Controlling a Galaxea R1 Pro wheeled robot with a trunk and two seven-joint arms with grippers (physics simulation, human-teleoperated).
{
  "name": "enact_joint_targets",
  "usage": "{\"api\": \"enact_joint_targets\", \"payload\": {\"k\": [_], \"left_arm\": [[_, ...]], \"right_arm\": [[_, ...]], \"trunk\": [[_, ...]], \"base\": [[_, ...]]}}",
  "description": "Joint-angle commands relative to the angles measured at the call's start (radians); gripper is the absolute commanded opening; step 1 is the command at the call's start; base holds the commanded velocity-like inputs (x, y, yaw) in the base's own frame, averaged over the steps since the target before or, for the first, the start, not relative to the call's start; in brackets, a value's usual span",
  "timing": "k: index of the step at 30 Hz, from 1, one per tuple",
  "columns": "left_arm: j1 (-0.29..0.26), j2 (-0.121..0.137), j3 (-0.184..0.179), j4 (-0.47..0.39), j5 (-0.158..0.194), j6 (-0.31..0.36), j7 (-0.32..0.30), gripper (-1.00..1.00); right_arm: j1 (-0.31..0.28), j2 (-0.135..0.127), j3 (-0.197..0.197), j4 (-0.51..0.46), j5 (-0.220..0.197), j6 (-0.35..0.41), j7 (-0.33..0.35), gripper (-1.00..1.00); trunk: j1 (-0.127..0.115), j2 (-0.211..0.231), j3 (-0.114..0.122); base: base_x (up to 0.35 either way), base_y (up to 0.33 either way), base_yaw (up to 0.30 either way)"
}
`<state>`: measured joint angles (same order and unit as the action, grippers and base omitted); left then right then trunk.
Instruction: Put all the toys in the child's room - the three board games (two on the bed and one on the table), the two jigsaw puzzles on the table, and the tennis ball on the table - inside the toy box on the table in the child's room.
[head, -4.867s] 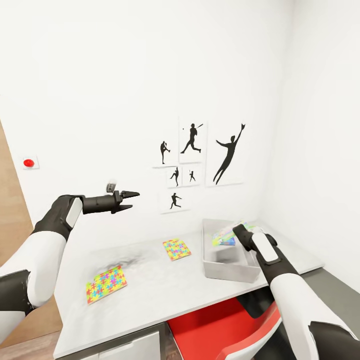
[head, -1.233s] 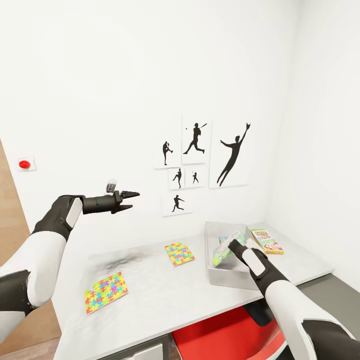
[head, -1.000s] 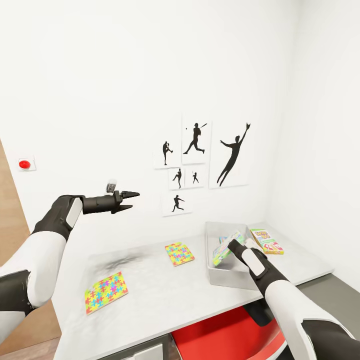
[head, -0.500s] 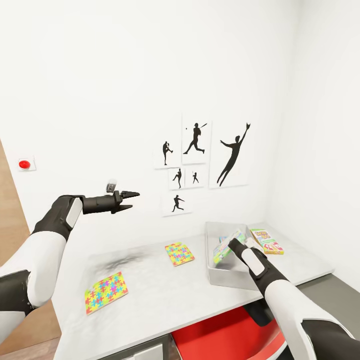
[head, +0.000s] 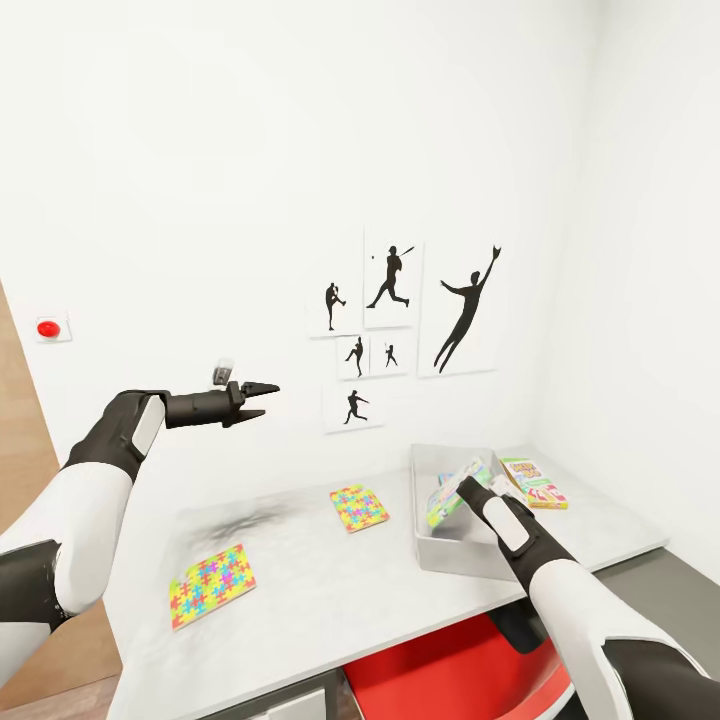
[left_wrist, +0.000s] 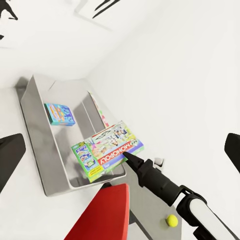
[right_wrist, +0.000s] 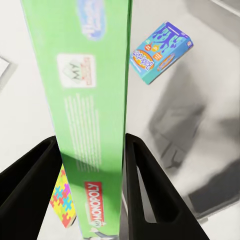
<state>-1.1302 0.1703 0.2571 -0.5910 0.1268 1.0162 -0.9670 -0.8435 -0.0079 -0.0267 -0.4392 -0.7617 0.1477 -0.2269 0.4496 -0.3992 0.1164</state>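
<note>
Left arm raised, forearm level, reaching forward at about chest height well above the table; left gripper (head: 262, 390) points toward the wall, fingers wide open, nothing between them. Right arm extends forward and down from lower right, white forearm, black wrist. Right gripper (head: 466, 489) is over the toy box (head: 428, 540), fingers (right_wrist: 145, 195) clamped on both faces of the Monopoly box (right_wrist: 90, 125), held on edge, tilted.
</note>
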Motion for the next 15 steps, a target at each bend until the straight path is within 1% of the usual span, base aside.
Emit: {"api": "enact_joint_targets", "payload": {"k": [1,10,15], "left_arm": [[0.0,0.0,0.001,0.0,0.002,0.005,-0.001,1.0],[0.0,-0.001,0.001,0.0,0.002,0.005,-0.001,1.0],[0.0,-0.001,0.001,0.0,0.002,0.006,-0.001,1.0]], "right_arm": [[0.0,0.0,-0.002,-0.002,-0.004,0.006,-0.005,-1.0],[0.001,0.001,-0.001,-0.002,-0.004,0.006,-0.005,-1.0],[0.001,0.001,-0.001,-0.001,-0.004,0.006,-0.005,-1.0]], "trunk": [[0.0,-0.001,-0.001],[0.0,-0.001,-0.001],[0.0,-0.001,-0.001]], "base": [[0.008,0.0,0.0],[0.003,0.0,0.0],[0.094,0.033,0.0]]}}
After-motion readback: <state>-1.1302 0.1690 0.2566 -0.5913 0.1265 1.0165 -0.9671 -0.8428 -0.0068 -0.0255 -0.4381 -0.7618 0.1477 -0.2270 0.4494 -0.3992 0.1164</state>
